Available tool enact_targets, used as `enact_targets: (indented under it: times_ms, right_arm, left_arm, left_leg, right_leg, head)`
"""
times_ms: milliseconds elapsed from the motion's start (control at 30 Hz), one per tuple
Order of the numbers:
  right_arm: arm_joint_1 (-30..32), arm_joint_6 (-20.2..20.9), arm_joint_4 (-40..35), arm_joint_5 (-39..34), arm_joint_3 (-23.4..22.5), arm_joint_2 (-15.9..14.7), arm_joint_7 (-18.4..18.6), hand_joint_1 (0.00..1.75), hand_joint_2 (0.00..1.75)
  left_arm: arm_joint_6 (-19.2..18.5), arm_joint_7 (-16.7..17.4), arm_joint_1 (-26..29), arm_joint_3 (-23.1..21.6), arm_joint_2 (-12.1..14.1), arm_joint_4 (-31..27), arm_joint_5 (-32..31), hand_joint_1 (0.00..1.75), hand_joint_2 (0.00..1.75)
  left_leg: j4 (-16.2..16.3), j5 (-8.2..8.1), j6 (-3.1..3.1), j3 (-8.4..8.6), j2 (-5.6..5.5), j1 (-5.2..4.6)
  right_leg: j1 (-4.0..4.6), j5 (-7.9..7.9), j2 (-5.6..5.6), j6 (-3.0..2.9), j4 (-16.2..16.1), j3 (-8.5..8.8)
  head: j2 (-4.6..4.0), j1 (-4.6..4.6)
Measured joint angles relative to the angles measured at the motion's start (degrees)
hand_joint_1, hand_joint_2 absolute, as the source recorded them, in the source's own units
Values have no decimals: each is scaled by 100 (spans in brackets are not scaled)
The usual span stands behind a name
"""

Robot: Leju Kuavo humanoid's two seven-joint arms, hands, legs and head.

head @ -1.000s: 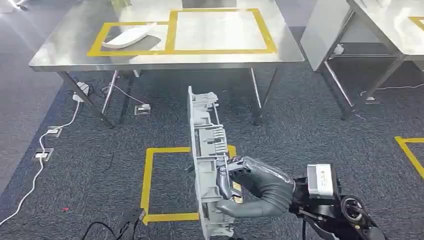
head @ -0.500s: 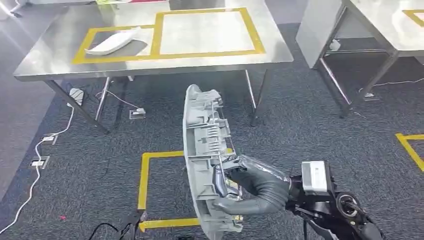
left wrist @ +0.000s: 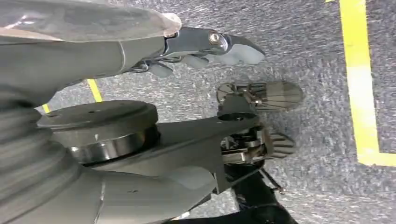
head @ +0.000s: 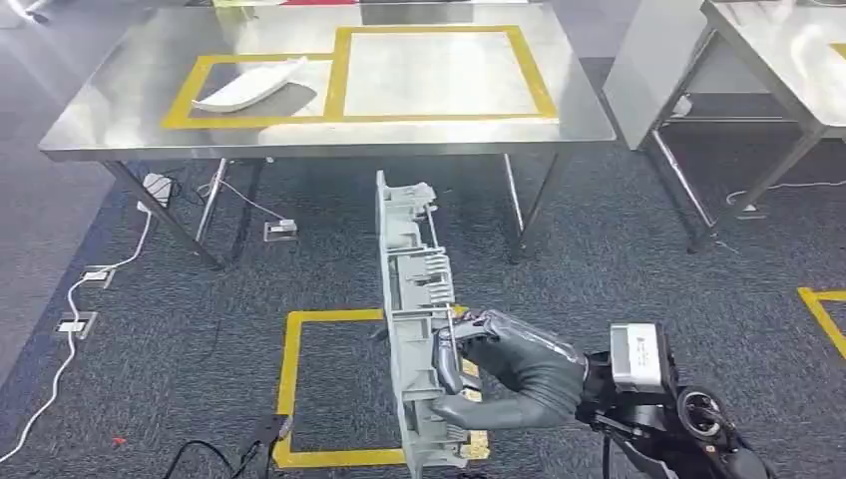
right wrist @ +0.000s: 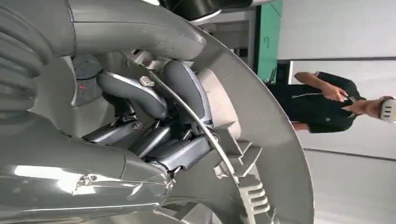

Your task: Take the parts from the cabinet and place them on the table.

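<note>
My right hand (head: 509,374) grips a long grey plastic part (head: 409,289) near its lower end and holds it on edge above the carpet, its ribbed inner side facing the hand. The right wrist view shows the fingers (right wrist: 140,95) wrapped over a metal rod inside the part (right wrist: 275,140). Ahead stands the steel table (head: 329,138) with two yellow-taped rectangles. A white curved part (head: 249,88) lies in the left rectangle; the larger right one (head: 439,70) is bare. My left hand (left wrist: 205,46) hangs over the carpet, holding nothing.
A yellow taped square (head: 291,389) marks the carpet below the held part. Cables and floor sockets (head: 90,289) run at the left by the table legs. A second steel table (head: 788,60) stands at the right. In the right wrist view a person (right wrist: 336,100) stands beyond the part.
The whole picture has shifted, so the camera moved; the table's front edge sits slightly lower in the picture. The held part leaned half a second ago and stands straighter now, still gripped.
</note>
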Motion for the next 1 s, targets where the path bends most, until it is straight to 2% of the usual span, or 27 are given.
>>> enact_targets:
  times_ms: [33,67,100,133,167,233,267,300,333,400,433,467,500,533,567,600,633,733,767,800,833,900,933,967,1000]
  right_arm:
    - [-2,9,4,0,0,0,0,175,175]
    - [-5,18,6,0,0,0,-4,175,175]
    - [-7,20,20,0,0,0,-7,175,175]
    - [-20,26,22,-2,2,0,-13,175,175]
    - [-26,35,26,-2,4,0,-13,175,175]
    - [-24,33,28,-2,2,0,-11,175,175]
    - [-26,35,26,-2,2,0,-11,175,175]
    - [-26,35,28,-4,2,0,-11,175,175]
    - [-39,35,28,-11,2,0,-13,175,175]
    - [-48,35,37,-13,2,0,-13,175,175]
    - [-47,35,50,-13,2,0,-13,175,175]
    - [-47,42,57,-13,4,0,-13,175,175]
    - [-46,50,65,-13,4,0,-11,175,175]
    - [-47,57,72,-13,4,0,-13,175,175]
    - [-50,65,72,-13,4,2,-13,175,175]
    - [-54,72,74,-13,4,0,-15,175,175]
    - [-61,81,76,-15,7,2,-17,175,175]
    - [-62,87,81,-15,9,0,-17,175,175]
    - [-64,87,79,-15,7,0,-18,175,175]
    - [-64,87,81,-15,7,0,-17,175,175]
    - [-76,92,81,-18,7,0,-22,175,175]
    - [-71,94,85,-17,9,0,-22,175,175]
    - [-70,94,94,-17,9,0,-22,175,175]
    - [-66,94,105,-17,9,0,-20,175,175]
    - [-64,94,109,-18,9,0,-20,175,175]
  left_arm:
    - [0,0,-1,0,-6,2,0,0,175]
    - [0,-2,-2,0,-11,0,0,0,175]
    - [0,-4,14,0,-11,2,9,0,175]
    - [0,-7,-11,0,-13,0,11,0,175]
    - [0,-9,-14,0,-13,0,11,0,175]
    - [0,-9,-4,0,-15,0,15,0,175]
    - [2,-9,-8,0,-11,0,15,0,175]
    - [2,-11,-12,0,-11,0,15,0,175]
    - [2,-17,-27,0,-13,0,15,0,175]
    - [2,-17,-19,0,-13,0,15,0,175]
    - [2,-17,-2,0,-13,0,15,0,175]
    - [2,-17,14,0,-13,0,15,0,175]
    - [2,-17,18,0,-11,0,15,0,175]
    - [4,-17,14,0,-9,0,17,0,175]
    - [11,-17,8,0,-4,0,17,0,175]
    - [15,-17,9,0,0,0,17,0,175]
    - [15,-17,-3,0,4,0,18,0,175]
    - [15,-15,-4,0,4,0,18,0,175]
    - [17,-15,-5,0,-2,0,18,0,175]
    - [17,-15,-4,0,0,0,18,0,175]
    - [17,-15,-9,0,2,0,17,0,175]
    - [18,-15,-8,0,-4,0,17,0,175]
    - [17,-15,-2,0,-4,0,17,0,175]
    - [17,-15,7,0,-4,0,18,0,175]
    - [18,-15,14,0,-4,0,18,0,175]
  left_leg:
    - [4,-50,-20,78,-14,2]
    - [5,-99,-40,148,-17,4]
    - [1,-136,-71,146,-19,-9]
    - [51,-151,-95,121,-28,-32]
    - [37,-143,-118,86,-25,-19]
    - [2,-162,-176,117,-14,-24]
    - [22,-217,-214,131,-9,-18]
    - [163,-273,-234,100,7,-13]
    - [664,-493,-258,-180,15,-9]
    - [1700,-845,-291,-794,16,2]
    - [1988,-869,-298,-1008,16,3]
    - [1985,-743,-293,-1085,16,4]
    - [1693,-474,-280,-1011,16,4]
    - [1213,-152,-259,-834,16,4]
    - [583,204,-223,-571,17,2]
    - [164,359,-185,-418,24,-8]
    - [42,269,-170,-347,20,-48]
    - [65,227,-96,-361,11,-50]
    - [14,236,-64,-310,14,-8]
    - [-2,224,-43,-269,9,-4]
    - [-2,198,-1,-242,14,-3]
    - [-2,153,27,-194,17,-8]
    - [0,121,30,-158,16,-9]
    - [0,87,24,-111,13,-8]
    - [0,46,18,-50,6,-7]
  right_leg:
    - [0,401,-2,-15,-579,217]
    - [1,731,-4,-34,-1131,419]
    - [11,722,1,-52,-1325,529]
    - [39,696,5,-69,-1469,549]
    - [41,656,9,-111,-1453,529]
    - [48,633,34,-162,-1478,530]
    - [-5,635,32,-193,-1540,613]
    - [-2,624,29,-211,-1562,648]
    - [-5,602,5,-244,-1570,668]
    - [3,565,-4,-282,-1568,688]
    - [5,544,0,-287,-1566,704]
    - [5,522,11,-289,-1566,733]
    - [5,492,25,-281,-1565,777]
    - [5,461,35,-269,-1566,828]
    - [5,417,38,-251,-1566,897]
    - [5,385,36,-226,-1573,908]
    - [49,343,52,-182,-1546,910]
    - [27,314,47,-110,-1594,937]
    - [47,277,39,-63,-1576,944]
    - [28,209,20,-33,-1424,912]
    - [21,27,14,-10,-1055,733]
    - [10,-377,10,24,-50,191]
    - [6,-461,9,39,367,-69]
    - [3,-369,5,43,445,-174]
    - [2,-124,3,35,210,-120]
  head:
    - [0,17]
    - [0,41]
    - [0,46]
    - [0,46]
    - [0,68]
    - [0,44]
    - [0,46]
    - [0,28]
    - [0,-33]
    - [0,-65]
    - [0,-72]
    - [0,-90]
    - [0,-116]
    - [0,-140]
    - [0,-171]
    - [0,-184]
    - [0,-199]
    - [0,-149]
    - [0,-147]
    - [0,-133]
    - [0,-92]
    - [0,-57]
    - [0,-42]
    - [0,-24]
    - [0,-13]
